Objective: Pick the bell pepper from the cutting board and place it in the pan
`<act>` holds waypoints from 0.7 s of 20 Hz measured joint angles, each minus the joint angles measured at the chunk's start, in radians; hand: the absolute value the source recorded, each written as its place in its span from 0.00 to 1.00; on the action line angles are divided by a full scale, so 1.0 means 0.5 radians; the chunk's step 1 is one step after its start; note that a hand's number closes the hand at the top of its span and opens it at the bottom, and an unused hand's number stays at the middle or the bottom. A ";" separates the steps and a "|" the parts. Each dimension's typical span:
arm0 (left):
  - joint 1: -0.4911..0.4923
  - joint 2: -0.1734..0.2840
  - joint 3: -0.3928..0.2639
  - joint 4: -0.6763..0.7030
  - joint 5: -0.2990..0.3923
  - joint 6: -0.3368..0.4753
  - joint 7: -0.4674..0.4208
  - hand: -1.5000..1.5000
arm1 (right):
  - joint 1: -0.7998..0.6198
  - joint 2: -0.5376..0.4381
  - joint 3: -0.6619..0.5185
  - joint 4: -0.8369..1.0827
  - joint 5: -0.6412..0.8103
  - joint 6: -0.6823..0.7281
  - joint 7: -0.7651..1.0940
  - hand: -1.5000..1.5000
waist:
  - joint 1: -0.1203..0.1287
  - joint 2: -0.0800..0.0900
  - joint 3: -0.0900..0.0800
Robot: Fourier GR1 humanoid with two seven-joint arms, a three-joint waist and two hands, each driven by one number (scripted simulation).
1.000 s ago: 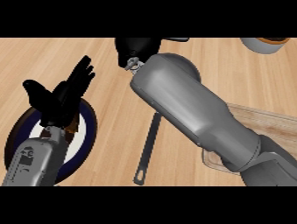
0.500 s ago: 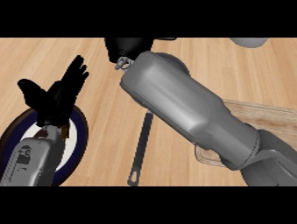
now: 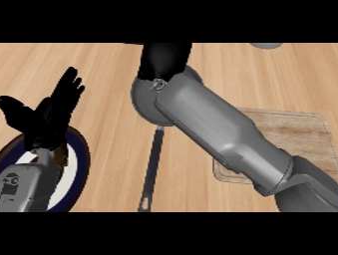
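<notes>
My right forearm stretches from the lower right up to the top centre. Of my right hand only the black back and wrist show; the rest is cut off at the upper edge, so I cannot see what it holds. The pan's long dark handle sticks out from under that forearm toward the front, and the pan's bowl is partly hidden beneath the arm. The wooden cutting board lies at the right, partly covered by the arm, with no bell pepper showing on it. My left hand rests open at the left, fingers up.
A plate with a dark blue rim lies under my left wrist at the lower left. A grey object peeks in at the top right edge. Bare wooden counter lies around them.
My right hand has moved slightly nearer, so more of it now shows below the upper edge, and the forearm stands steeper. The grey object has slid toward the top edge. The left hand has shifted to the left.
</notes>
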 measured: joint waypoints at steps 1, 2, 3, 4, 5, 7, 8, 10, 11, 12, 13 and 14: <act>0.001 0.006 0.010 -0.012 0.005 0.003 0.011 0.50 | 0.033 0.001 0.004 0.026 0.003 -0.052 -0.025 1.00 | -0.006 0.001 0.000; 0.015 -0.001 0.007 -0.014 0.002 0.005 0.001 0.50 | 0.060 0.002 -0.002 0.047 0.001 -0.106 -0.057 1.00 | -0.014 0.002 0.001; 0.026 0.000 0.011 -0.014 -0.003 0.009 -0.008 0.50 | 0.092 0.003 -0.008 0.074 -0.003 -0.160 -0.090 1.00 | -0.022 0.003 0.001; 0.018 0.003 0.018 0.000 0.000 0.005 -0.013 0.50 | 0.120 0.005 -0.016 0.106 -0.013 -0.221 -0.131 1.00 | -0.029 0.005 0.001; 0.046 -0.009 0.008 -0.020 -0.006 0.009 -0.024 0.50 | 0.156 0.005 -0.014 0.131 -0.026 -0.287 -0.165 1.00 | -0.025 0.006 0.002; 0.059 -0.019 -0.004 -0.034 -0.019 0.016 -0.033 0.50 | 0.218 0.008 -0.026 0.208 -0.055 -0.437 -0.247 1.00 | -0.019 0.011 0.002; 0.063 -0.019 -0.009 -0.050 -0.017 0.012 -0.024 0.50 | 0.236 0.010 -0.019 0.249 -0.073 -0.491 -0.265 1.00 | -0.012 0.013 0.002; 0.060 -0.017 -0.005 -0.043 -0.012 0.003 -0.025 0.50 | 0.292 0.013 -0.004 0.325 -0.108 -0.601 -0.315 1.00 | -0.010 0.016 0.003; 0.064 -0.019 -0.014 -0.061 -0.020 0.009 -0.012 0.50 | 0.300 0.015 -0.005 0.373 -0.128 -0.633 -0.329 1.00 | -0.007 0.017 0.003; 0.050 -0.023 -0.013 -0.060 -0.019 0.014 -0.001 0.50 | 0.296 0.016 -0.014 0.431 -0.147 -0.654 -0.342 1.00 | -0.005 0.019 0.003; 0.036 -0.025 -0.016 -0.053 -0.019 0.011 -0.003 0.50 | 0.294 0.016 -0.015 0.471 -0.180 -0.655 -0.340 1.00 | 0.004 0.022 0.003; 0.031 -0.024 -0.011 -0.053 -0.019 0.011 -0.011 0.50 | 0.295 0.017 -0.045 0.512 -0.216 -0.674 -0.351 1.00 | 0.009 0.026 0.003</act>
